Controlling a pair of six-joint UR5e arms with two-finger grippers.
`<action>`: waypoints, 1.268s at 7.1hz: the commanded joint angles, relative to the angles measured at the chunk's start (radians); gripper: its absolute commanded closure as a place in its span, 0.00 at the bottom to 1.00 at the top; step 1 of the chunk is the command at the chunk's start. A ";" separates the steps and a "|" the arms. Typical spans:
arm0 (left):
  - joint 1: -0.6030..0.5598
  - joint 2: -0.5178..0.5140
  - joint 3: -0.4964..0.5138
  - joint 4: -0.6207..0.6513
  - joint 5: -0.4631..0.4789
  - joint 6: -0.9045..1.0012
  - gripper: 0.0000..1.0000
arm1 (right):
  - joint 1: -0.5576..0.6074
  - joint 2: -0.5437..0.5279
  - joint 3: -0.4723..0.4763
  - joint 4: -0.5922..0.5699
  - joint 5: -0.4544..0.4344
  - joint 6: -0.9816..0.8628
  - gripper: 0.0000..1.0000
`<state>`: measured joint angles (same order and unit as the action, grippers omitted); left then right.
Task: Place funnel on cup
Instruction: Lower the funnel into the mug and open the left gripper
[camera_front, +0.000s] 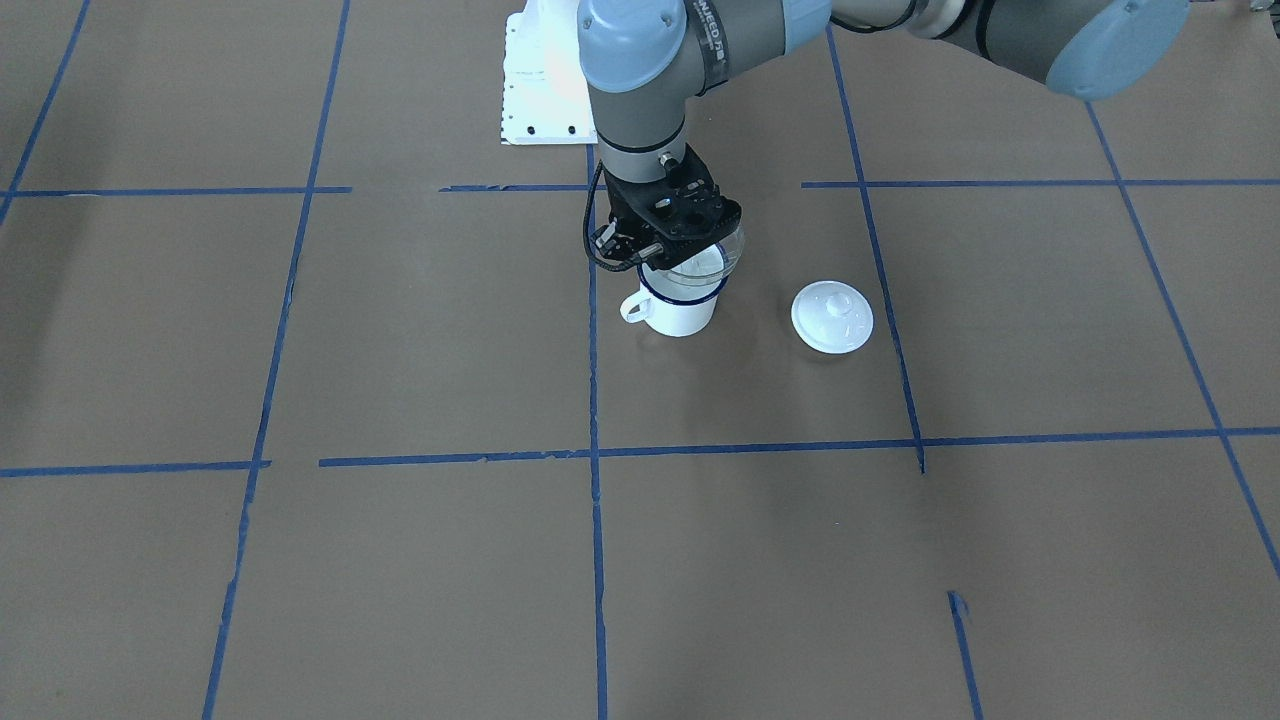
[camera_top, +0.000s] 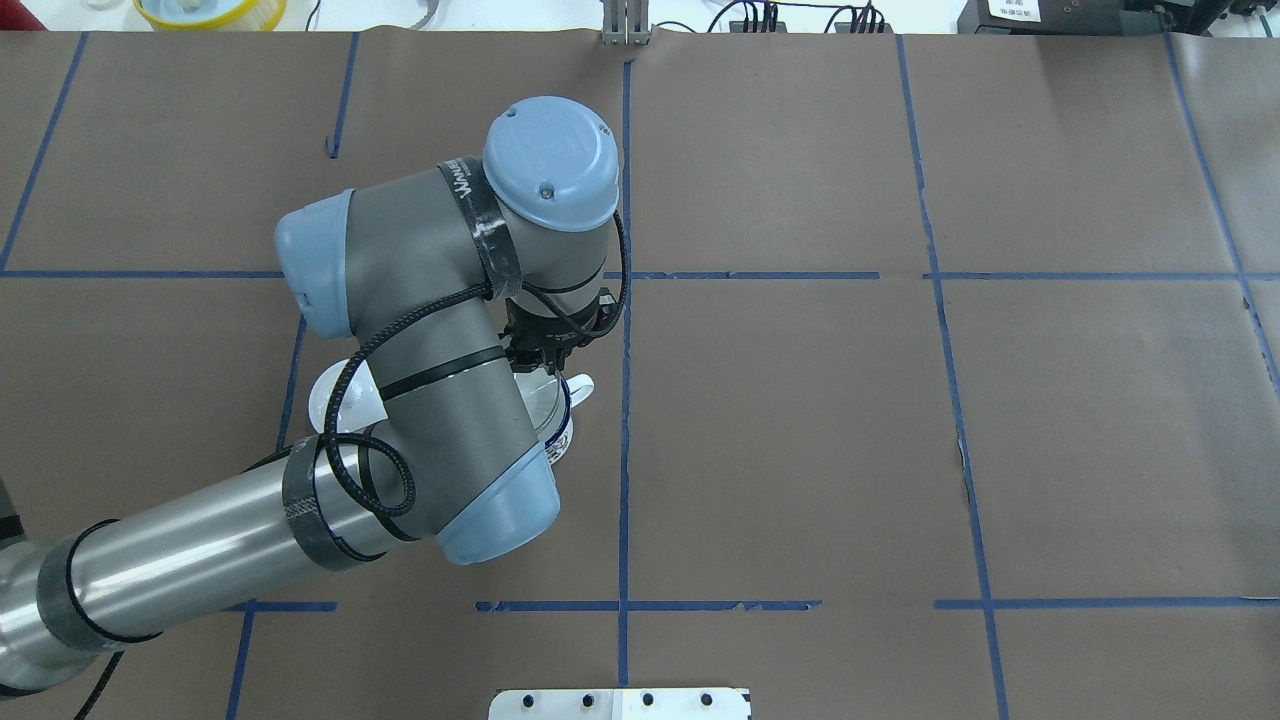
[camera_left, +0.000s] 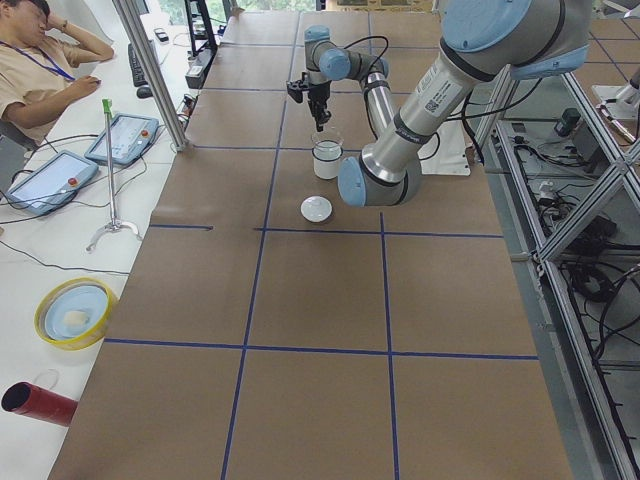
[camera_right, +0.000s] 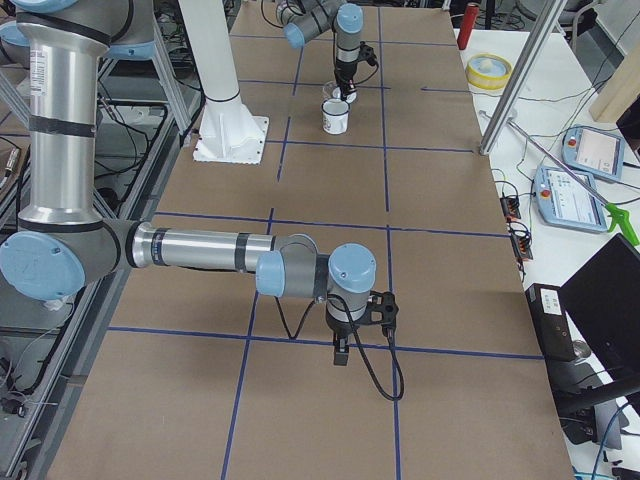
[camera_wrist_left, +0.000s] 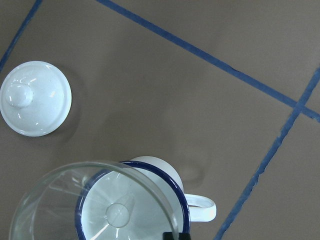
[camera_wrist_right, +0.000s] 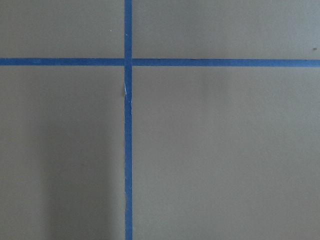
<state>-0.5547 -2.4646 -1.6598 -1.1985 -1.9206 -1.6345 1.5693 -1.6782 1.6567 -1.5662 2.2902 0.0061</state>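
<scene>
Brown paper marked into squares by blue tape covers the table (camera_front: 400, 330), and near its middle the left gripper (camera_front: 678, 238) points straight down over the cup (camera_front: 680, 310). The claw is clamped on the rim of the funnel (camera_wrist_left: 55, 200), with one dark fingertip (camera_wrist_left: 176, 236) showing at the edge of the clear cone in the wrist view. The funnel hangs directly beneath the claw with its wide mouth up. Its short spout sits over the cup's opening, while the cone is shifted a little off centre toward the lid side. Whether the cone touches the blue rim or hangs just above it cannot be told. The cup stands upright right below the claw, its loop handle (camera_wrist_left: 202, 207) turned away from the lid. The round white lid (camera_front: 832, 317) lies flat on the paper, knob up, off to the claw's left and apart from the cup. The right gripper (camera_right: 341, 352) hangs over a tape crossing far from all of this, at the other end of the table, and its jaws are open.
</scene>
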 joint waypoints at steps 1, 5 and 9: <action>0.002 0.003 0.035 -0.036 0.002 0.002 1.00 | 0.000 0.000 0.000 0.000 0.000 0.000 0.00; 0.019 0.036 0.043 -0.085 0.003 0.002 1.00 | 0.000 0.000 0.000 0.000 0.000 0.000 0.00; 0.019 0.036 0.022 -0.085 0.003 0.002 0.01 | 0.000 0.000 0.000 0.000 0.000 0.000 0.00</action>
<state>-0.5361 -2.4274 -1.6310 -1.2836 -1.9185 -1.6321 1.5693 -1.6782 1.6567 -1.5662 2.2902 0.0061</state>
